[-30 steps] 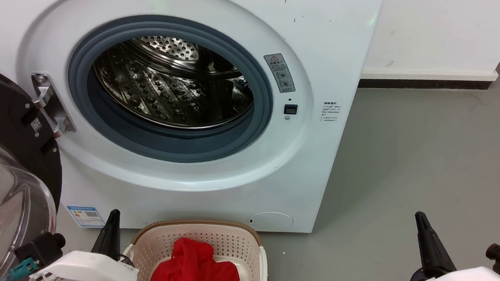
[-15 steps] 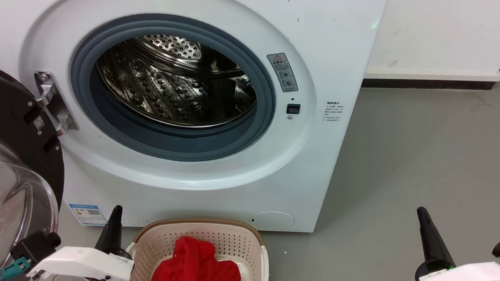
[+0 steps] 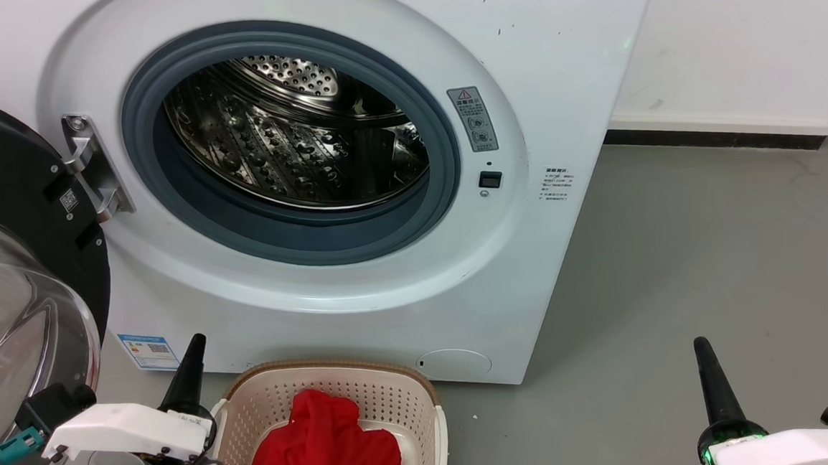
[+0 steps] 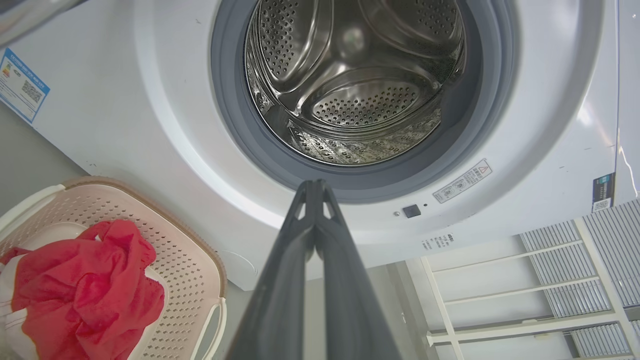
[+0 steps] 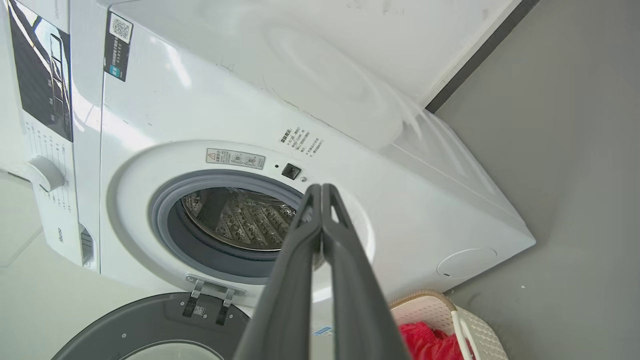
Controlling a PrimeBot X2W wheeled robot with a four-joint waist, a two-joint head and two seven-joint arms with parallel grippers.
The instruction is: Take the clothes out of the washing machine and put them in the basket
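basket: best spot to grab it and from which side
Probably the white loop handle on the basket's right side, approached from the open floor there by the right end effector, opened first. The handle stands off the perforated wall, leaving a gap for one finger, and the clothes fill the middle.

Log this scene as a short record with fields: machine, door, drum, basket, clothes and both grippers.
washing machine: white front-loader on grey floor
door: swung open, on the robot's left
drum: nothing visible inside
basket: on the floor before the machine
clothes: red, bunched in the basket
left gripper: jaws shut, empty, beside basket
right gripper: jaws shut, empty, above the floor
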